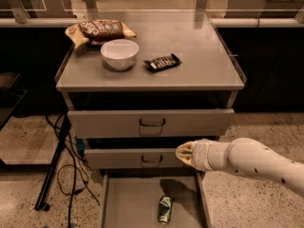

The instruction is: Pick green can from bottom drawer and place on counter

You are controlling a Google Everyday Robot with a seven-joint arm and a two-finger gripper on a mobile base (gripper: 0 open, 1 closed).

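The green can (165, 209) lies on its side on the floor of the open bottom drawer (128, 203), near the middle right. My gripper (183, 153) is at the end of the white arm coming in from the right. It hovers in front of the middle drawer's right end, above and slightly right of the can, not touching it. The counter (199, 72) is the grey top of the cabinet, above the drawers.
On the counter stand a white bowl (119, 53), a black snack bar wrapper (162, 62) and a brown snack bag (99, 30). The two upper drawers (151, 123) are shut. A stand leg and cables (57, 175) lie on the floor to the left.
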